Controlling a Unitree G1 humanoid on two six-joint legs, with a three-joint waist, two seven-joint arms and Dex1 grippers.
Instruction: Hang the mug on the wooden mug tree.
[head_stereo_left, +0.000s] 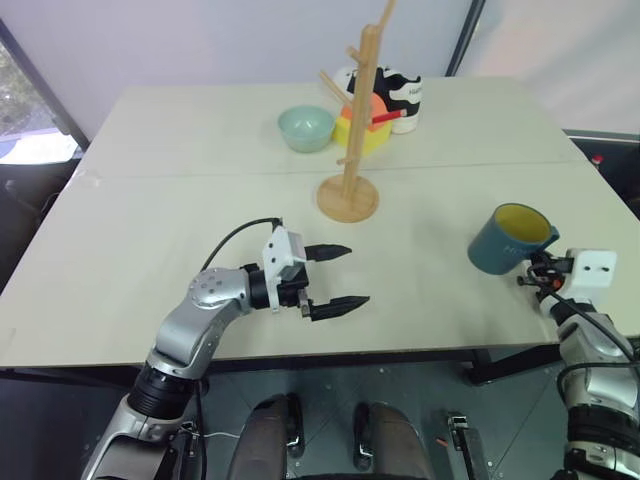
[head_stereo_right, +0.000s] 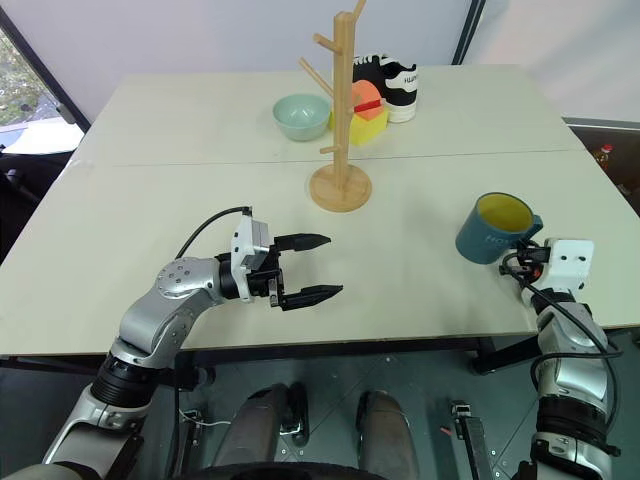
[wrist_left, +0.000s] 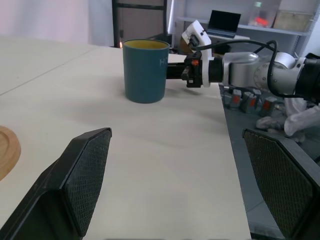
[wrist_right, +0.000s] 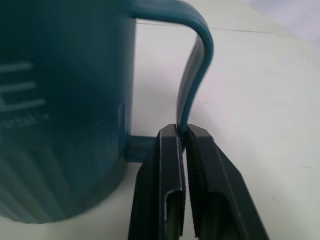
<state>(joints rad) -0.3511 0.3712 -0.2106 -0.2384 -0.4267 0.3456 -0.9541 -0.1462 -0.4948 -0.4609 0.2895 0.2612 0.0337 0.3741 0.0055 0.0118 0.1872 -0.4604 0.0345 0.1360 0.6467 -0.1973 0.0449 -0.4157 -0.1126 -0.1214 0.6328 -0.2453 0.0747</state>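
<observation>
The blue-teal mug with a yellow inside stands upright on the table near its right edge. My right gripper is shut on the lower part of the mug's loop handle, reaching in level from the near right side. The wooden mug tree stands upright on its round base at the table's middle, with bare pegs. My left gripper hovers open over the table's near middle, pointing right toward the mug, with nothing between its fingers.
Behind the tree sit a pale mint-green bowl, a yellow, orange and red toy and a black-and-white shoe. The table's right edge runs close to the mug.
</observation>
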